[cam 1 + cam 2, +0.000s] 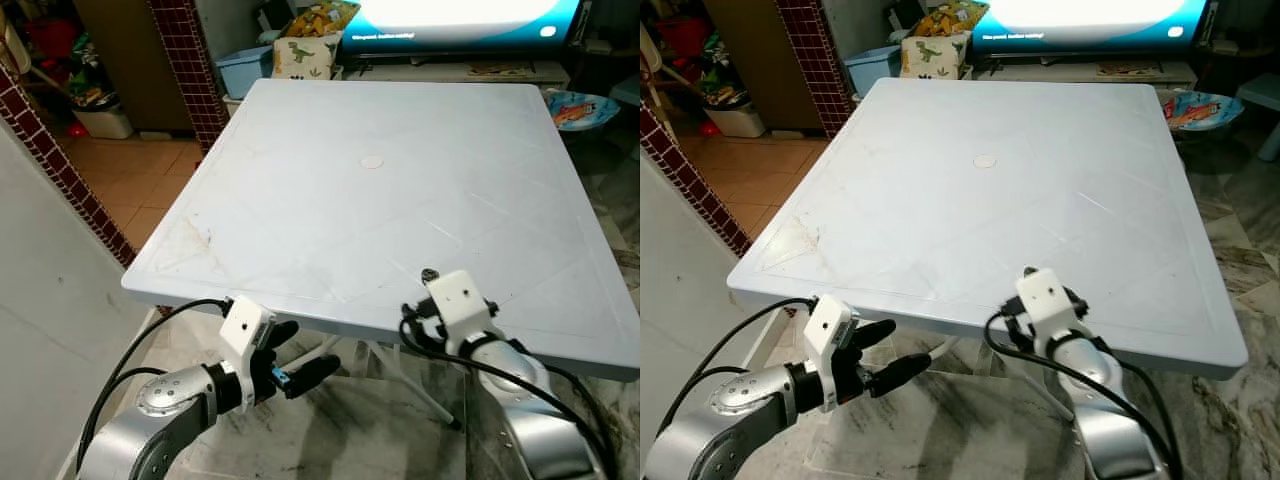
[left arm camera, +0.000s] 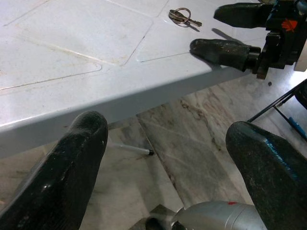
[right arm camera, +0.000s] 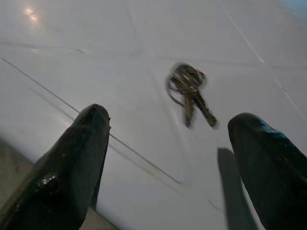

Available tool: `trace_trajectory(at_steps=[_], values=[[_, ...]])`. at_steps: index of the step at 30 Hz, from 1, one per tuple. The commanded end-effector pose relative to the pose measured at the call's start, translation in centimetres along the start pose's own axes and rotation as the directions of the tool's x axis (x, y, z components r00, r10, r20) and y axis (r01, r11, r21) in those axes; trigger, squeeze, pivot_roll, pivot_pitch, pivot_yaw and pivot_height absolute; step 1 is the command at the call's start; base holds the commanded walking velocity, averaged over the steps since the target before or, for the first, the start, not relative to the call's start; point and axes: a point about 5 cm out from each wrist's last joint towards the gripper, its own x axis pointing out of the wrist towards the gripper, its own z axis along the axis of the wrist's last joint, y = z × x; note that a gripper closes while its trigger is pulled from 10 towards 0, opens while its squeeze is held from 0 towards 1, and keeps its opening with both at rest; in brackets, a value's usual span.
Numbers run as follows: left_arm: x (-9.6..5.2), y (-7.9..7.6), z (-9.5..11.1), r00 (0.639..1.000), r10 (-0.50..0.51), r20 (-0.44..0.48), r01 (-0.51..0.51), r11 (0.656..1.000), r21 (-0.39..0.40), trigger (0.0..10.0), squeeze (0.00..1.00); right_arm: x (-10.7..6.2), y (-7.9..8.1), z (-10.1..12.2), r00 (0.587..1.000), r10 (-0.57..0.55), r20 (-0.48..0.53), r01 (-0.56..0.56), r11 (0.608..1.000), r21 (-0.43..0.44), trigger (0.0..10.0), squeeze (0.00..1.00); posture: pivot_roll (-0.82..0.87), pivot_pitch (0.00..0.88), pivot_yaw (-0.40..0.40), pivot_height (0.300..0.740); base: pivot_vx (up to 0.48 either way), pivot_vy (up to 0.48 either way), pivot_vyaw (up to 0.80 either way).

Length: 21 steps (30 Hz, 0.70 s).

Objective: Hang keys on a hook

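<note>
A small bunch of keys [image 3: 188,85] on a ring lies flat on the white table [image 1: 330,200], close to its front edge and right of the middle; the keys [image 1: 429,272] sit just beyond my right wrist. My right gripper [image 3: 170,117] is open over the table edge, its fingers pointing at the keys from a short way off, with nothing between them. From the left wrist view the same keys [image 2: 182,16] lie just ahead of the right gripper [image 2: 204,28]. My left gripper [image 1: 303,352] is open and empty, just in front of the table's front edge at the left.
Folding metal table legs [image 1: 400,375] and marble floor lie under the table. A brick pillar [image 1: 185,60] and a white wall [image 1: 50,300] stand to the left. Behind the table are a lit screen [image 1: 460,20], a dinosaur-print box [image 1: 305,55] and a blue bowl [image 1: 580,108].
</note>
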Motion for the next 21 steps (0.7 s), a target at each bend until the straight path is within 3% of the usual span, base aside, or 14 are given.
trace_trajectory(at_steps=[1,12,21], values=[[0.0,0.2,-0.1,1.0,0.002,-0.009,-0.002,1.0,0.003,10.0,0.0,-0.3,-0.3,0.0,1.0,0.002,-0.001,-0.002,1.0,0.024,10.0,0.0,0.0,0.04,0.091,0.74,0.0,0.0,0.0],[0.1,0.1,-0.1,1.0,0.004,-0.006,-0.004,1.0,0.003,10.0,0.0,0.7,-0.3,-0.2,1.0,0.009,0.012,-0.01,1.0,0.022,10.0,0.0,0.01,0.042,0.09,0.74,0.0,0.0,0.0],[0.0,0.1,-0.1,1.0,0.006,-0.008,-0.006,1.0,0.004,10.0,0.0,2.4,-1.0,-0.3,0.999,0.031,0.03,-0.031,0.999,0.015,10.0,0.0,0.01,0.045,0.094,0.74,0.0,0.0,0.0]])
